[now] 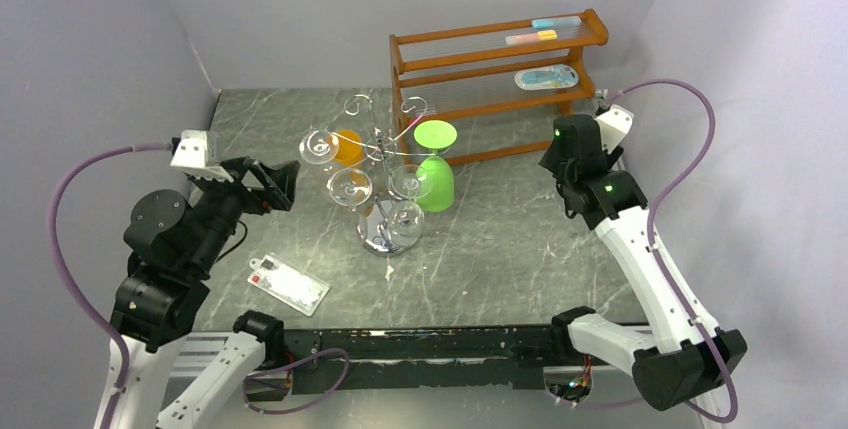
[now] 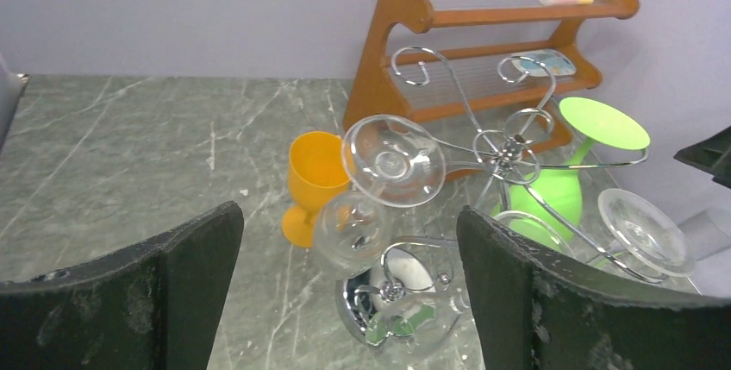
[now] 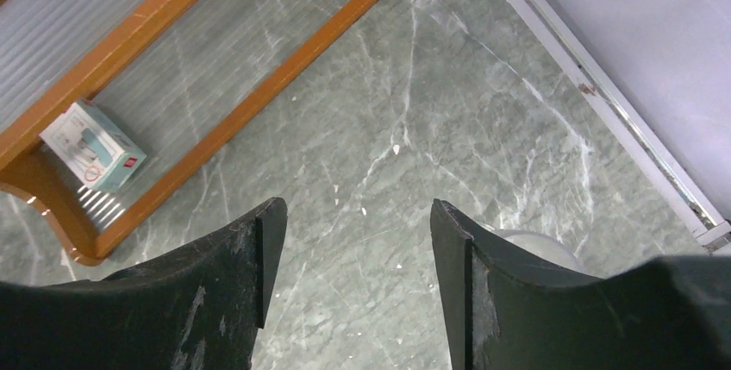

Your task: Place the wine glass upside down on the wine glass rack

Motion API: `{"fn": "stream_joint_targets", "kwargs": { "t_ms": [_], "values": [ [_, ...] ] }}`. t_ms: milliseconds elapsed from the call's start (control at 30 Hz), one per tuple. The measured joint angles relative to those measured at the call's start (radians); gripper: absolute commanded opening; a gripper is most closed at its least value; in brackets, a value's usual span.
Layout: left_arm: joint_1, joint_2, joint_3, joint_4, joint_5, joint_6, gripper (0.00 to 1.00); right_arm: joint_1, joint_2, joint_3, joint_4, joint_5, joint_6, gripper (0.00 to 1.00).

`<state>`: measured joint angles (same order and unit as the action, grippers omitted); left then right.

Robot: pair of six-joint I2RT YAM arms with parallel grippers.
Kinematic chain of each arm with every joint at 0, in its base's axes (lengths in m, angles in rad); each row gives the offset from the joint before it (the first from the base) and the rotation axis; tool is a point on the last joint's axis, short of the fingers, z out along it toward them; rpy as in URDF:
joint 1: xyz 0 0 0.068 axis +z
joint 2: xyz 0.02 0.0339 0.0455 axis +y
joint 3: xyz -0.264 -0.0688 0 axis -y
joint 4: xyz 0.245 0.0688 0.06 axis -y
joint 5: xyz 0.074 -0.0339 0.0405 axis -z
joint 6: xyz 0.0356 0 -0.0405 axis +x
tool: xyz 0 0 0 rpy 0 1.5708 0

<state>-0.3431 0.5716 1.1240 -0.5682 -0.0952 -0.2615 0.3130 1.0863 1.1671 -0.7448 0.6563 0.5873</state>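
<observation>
**Both grippers empty, glass on the rack**

Your left gripper point(image 1: 283, 187) has its fingers spread, holds nothing, and faces the wine glass rack point(image 1: 384, 233) at mid-table. A clear wine glass point(image 2: 392, 159) hangs bowl-down from a curled arm, beside an orange goblet point(image 2: 312, 182). Your right gripper point(image 3: 353, 210), fingers likewise spread, hangs over the table point(image 3: 448, 103) beside the wooden shelf point(image 3: 259, 98).

Table point(image 1: 500, 249): grey-green marble, white veins. Wine glass rack point(image 1: 385, 231): mirror chrome. Glass on rack point(image 2: 395, 159): clear, colourless. Goblet point(image 2: 315, 176): orange. Second goblet point(image 2: 560, 193): lime green. Shelf point(image 1: 480, 74): orange-brown wood. Box point(image 3: 93, 146): white and teal, red mark. Cables point(image 1: 51, 221): purple. My fingers point(image 2: 172, 301): matte black, scuffed grey
</observation>
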Motion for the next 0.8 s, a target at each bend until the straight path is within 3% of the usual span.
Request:
{"fn": "stream_joint_targets", "kwargs": {
  "t_ms": [167,367,467,667,800],
  "values": [
    [0.000,0.027,0.000,0.052,0.078,-0.005,0.94,-0.005,-0.035,0.000,-0.026,-0.008,0.018,0.58],
    [0.000,0.055,-0.009,0.143,0.163,-0.023,0.94,-0.006,-0.064,-0.046,-0.087,0.046,0.090,0.62],
    [0.000,0.066,-0.023,0.174,0.184,-0.034,0.94,-0.006,-0.087,-0.084,-0.110,0.061,0.123,0.59],
    [0.000,0.084,-0.027,0.183,0.185,-0.053,0.94,-0.006,-0.077,-0.145,-0.121,0.049,0.164,0.37],
    [0.000,0.090,-0.027,0.183,0.180,-0.068,0.94,-0.006,-0.064,-0.164,-0.114,0.044,0.172,0.17]
  ]
}}
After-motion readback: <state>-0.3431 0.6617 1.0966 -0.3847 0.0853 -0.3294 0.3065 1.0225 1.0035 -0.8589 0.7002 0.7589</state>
